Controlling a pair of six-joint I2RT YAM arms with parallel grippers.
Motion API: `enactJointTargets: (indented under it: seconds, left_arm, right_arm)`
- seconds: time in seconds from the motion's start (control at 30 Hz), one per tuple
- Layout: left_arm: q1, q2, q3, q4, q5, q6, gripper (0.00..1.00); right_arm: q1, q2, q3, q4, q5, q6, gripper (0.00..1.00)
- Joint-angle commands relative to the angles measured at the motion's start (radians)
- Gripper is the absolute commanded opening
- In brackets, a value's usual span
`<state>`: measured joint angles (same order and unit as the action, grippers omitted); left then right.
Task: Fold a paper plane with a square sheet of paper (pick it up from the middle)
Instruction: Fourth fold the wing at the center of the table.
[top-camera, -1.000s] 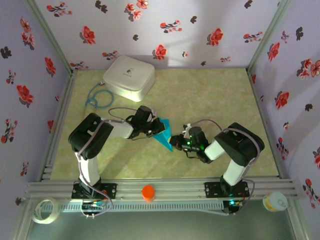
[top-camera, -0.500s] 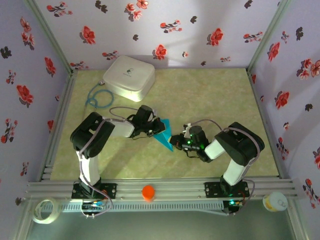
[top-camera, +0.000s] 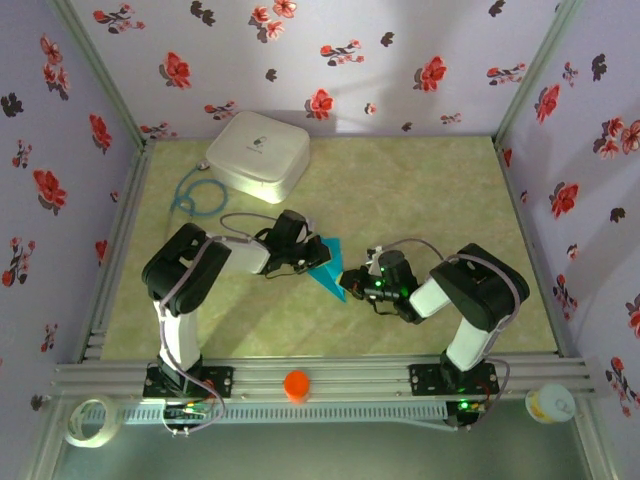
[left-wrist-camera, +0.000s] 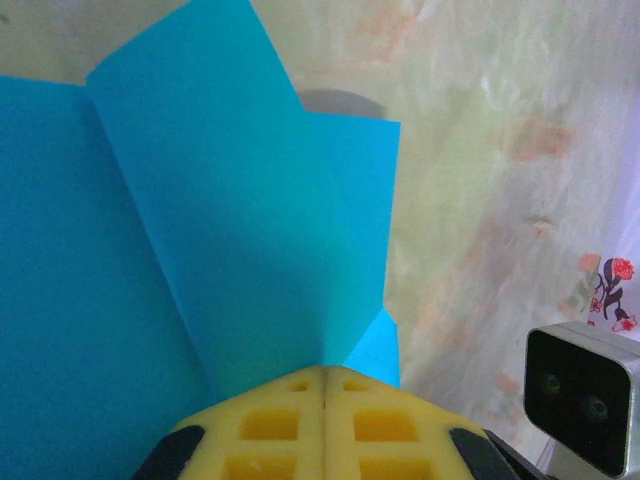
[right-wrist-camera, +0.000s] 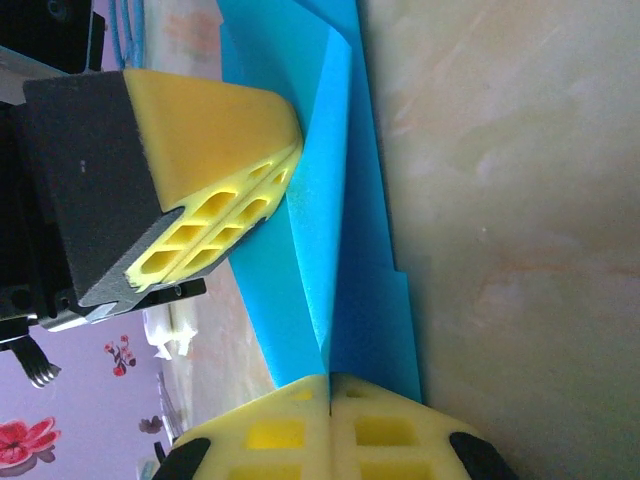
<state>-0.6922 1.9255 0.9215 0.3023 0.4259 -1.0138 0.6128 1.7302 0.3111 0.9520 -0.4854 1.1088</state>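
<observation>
Left tool (left-wrist-camera: 322, 372) and right tool (right-wrist-camera: 328, 378) each clench opposite ends of our part-folded sheet of paper (top-camera: 328, 268), at the middle of the tabletop (top-camera: 420, 200) between the arms; we judge this two-sided pinch is meant to hold the creased layers aligned for folding.

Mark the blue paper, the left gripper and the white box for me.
blue paper (top-camera: 330, 272), top view, middle of the folded sheet.
left gripper (left-wrist-camera: 322, 373), left wrist view, seam between its shut fingertips.
white box (top-camera: 258, 152), top view, centre of its lid.
</observation>
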Motion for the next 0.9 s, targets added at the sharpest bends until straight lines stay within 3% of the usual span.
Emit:
enactJointTargets:
  seconds: [0.0,0.33,0.57,0.87]
  left_arm:
    - [-0.004,0.023,0.017,-0.050,-0.022,0.023,0.00]
    - [-0.004,0.046,0.037,-0.111,-0.027,0.038,0.00]
    - [-0.004,0.048,0.028,-0.131,-0.039,0.042,0.00]
    - [-0.004,0.053,0.024,-0.123,-0.036,0.040,0.00]
  right_arm:
    - [-0.016,0.047,0.003,-0.113,0.062,-0.002,0.00]
    - [-0.019,0.053,0.005,-0.103,0.053,0.010,0.01]
    - [-0.016,0.029,0.016,-0.104,0.008,0.022,0.12]
    - [0.006,-0.091,0.024,-0.299,0.032,-0.039,0.17]
